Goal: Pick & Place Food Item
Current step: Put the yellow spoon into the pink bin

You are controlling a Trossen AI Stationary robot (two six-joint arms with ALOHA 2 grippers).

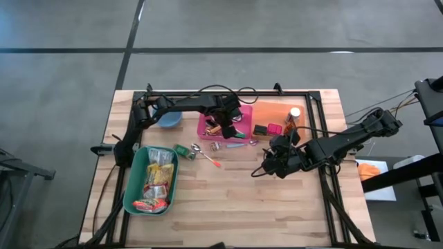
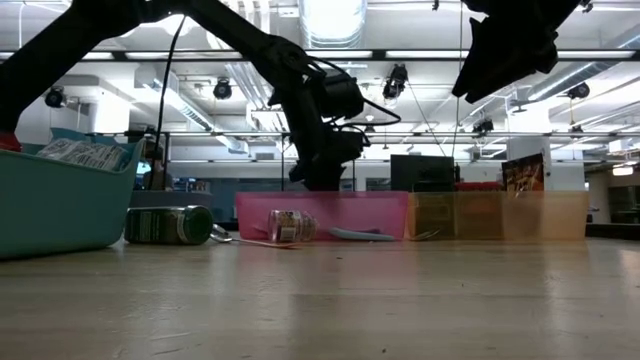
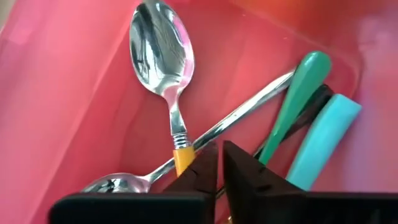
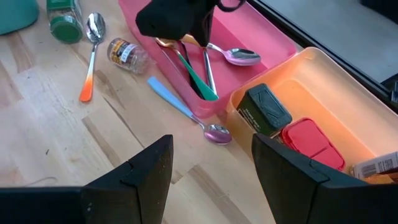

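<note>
We see the left gripper lowered into the pink tray, its fingers nearly closed with only a thin slit between them and nothing clearly held, poised just over crossed cutlery; the right gripper hangs wide and empty above the surface, near the orange tray. The risk, as we judge it, is a grasp on the wrong thing: the task calls for a food item, yet this tray holds only utensils, and fingers closing here could snag the yellow-necked spoon or drag its neighbours out with it. The handles overlap, so lifting one may tip the others over the rim. The food we can make out lies elsewhere: snack packets piled in the green bin, too jumbled to count, and a small jar lying on its side on the wood. By our count: two trays, one bin, one blue bowl, two spoons plus a green handle and a turquoise handle under the left wrist camera, two more spoons loose on the surface, and a green-lidded jar beside them.
</note>
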